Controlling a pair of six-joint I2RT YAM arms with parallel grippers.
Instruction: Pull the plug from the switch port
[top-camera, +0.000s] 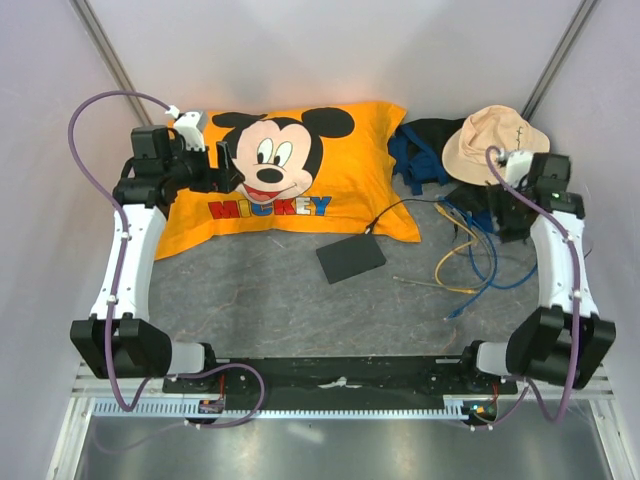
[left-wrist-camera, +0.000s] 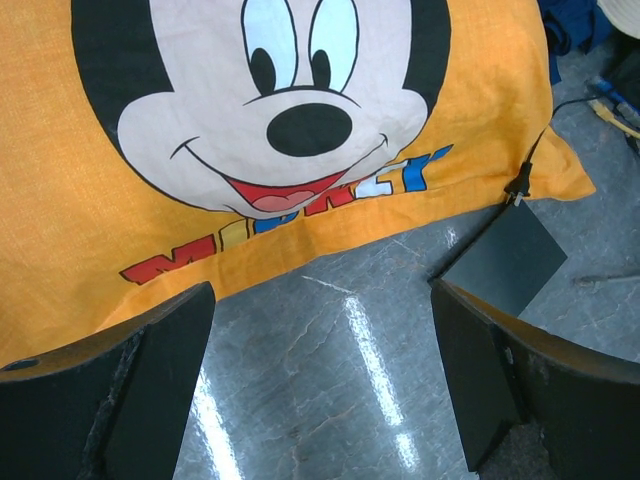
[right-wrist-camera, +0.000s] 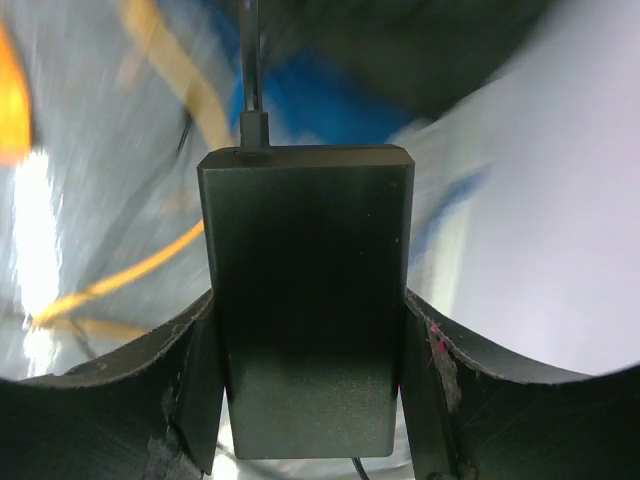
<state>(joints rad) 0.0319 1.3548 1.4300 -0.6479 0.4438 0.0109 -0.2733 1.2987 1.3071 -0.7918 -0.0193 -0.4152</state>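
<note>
Switch, flat matte black rectangular box (top-camera: 350, 258), lies centre; sockets indiscernible. Left claw (left-wrist-camera: 315, 300) spread near orange Mickey pillow (top-camera: 345, 195). Right claw (right-wrist-camera: 307, 300) pinches black rectangular brick (right-wrist-camera: 305, 220), backdrop blurred. Grey marbled bench (top-camera: 260, 300), pale walls (top-camera: 300, 50).

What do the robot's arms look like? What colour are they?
The left arm and right arm have white shells with chunky black joints. A thin purple cable loops along each one. The fingers are flat matte black wedges, and a small white camera block sits by each wrist.

Bright, even overhead light streaks white glare across the grey table (left-wrist-camera: 360, 330); the right-wrist background is blurred.
</note>
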